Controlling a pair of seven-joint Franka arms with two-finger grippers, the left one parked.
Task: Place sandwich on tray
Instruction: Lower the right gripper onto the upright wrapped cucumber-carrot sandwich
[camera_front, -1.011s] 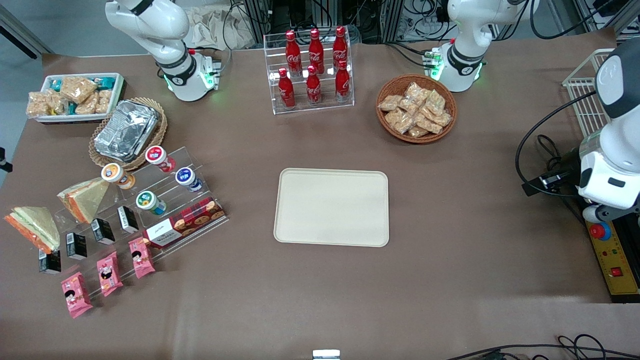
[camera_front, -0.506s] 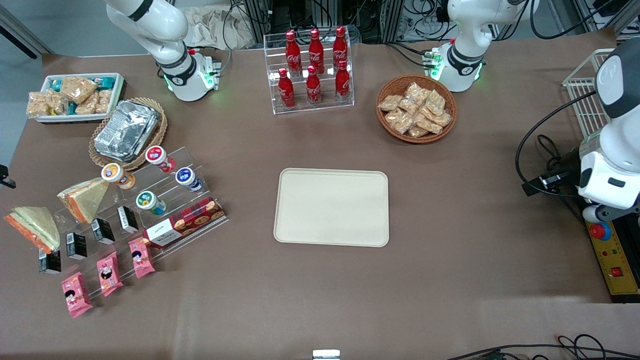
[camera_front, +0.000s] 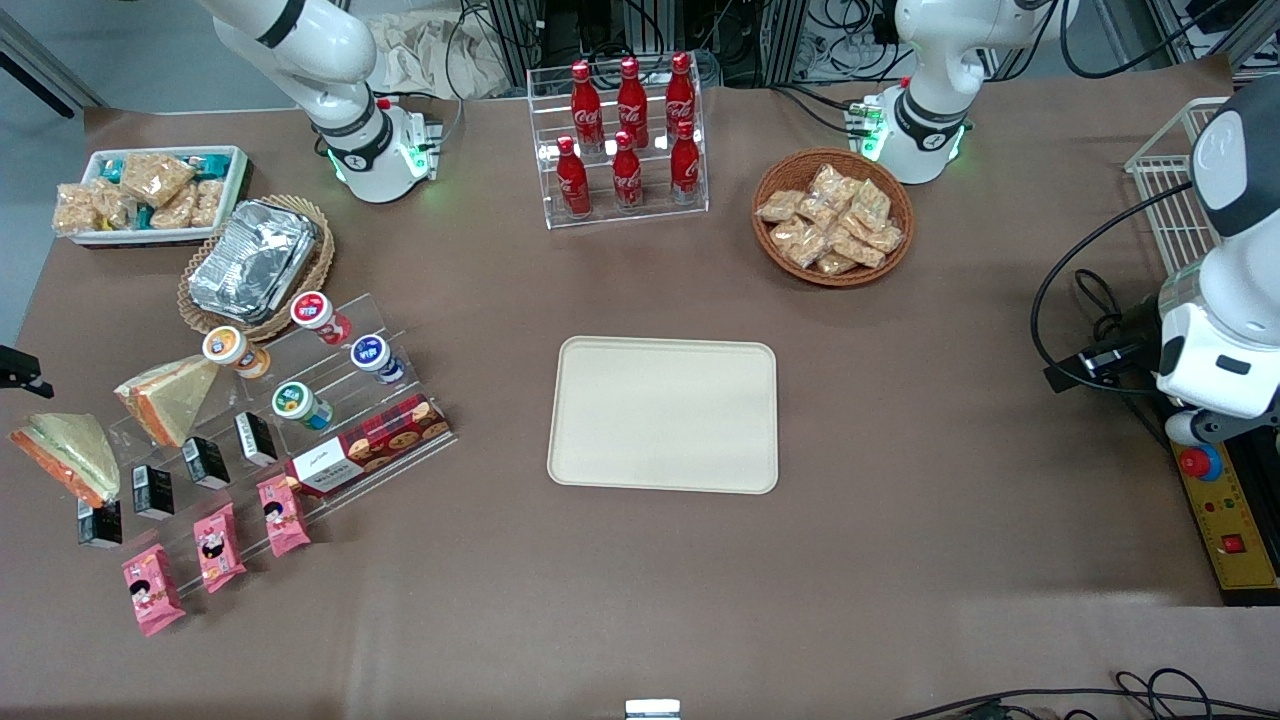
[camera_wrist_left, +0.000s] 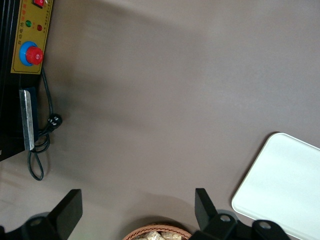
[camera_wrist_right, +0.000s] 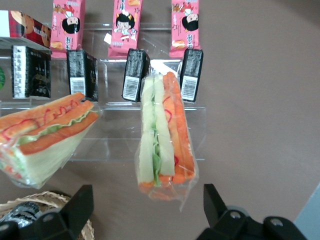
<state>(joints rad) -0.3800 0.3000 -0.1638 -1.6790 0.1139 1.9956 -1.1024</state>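
Sandwich (camera_wrist_right: 164, 137), long axis 12-to-6, is seen centred between spread, empty fingers (camera_wrist_right: 75, 207) of gripper (camera_wrist_right: 150, 210); tray (camera_front: 663, 414) unloaded

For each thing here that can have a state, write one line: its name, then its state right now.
gripper: open, moving down towards the sandwich from well above, holding nothing.
sandwich: wrapped, standing on edge against the acrylic stand, not gripped.
other sandwich wedge: wrapped, leaning beside it.
tray: flat on the table, nothing on it.
cola bottles: upright, capped, in their rack.
wicker basket: full of snack packs.
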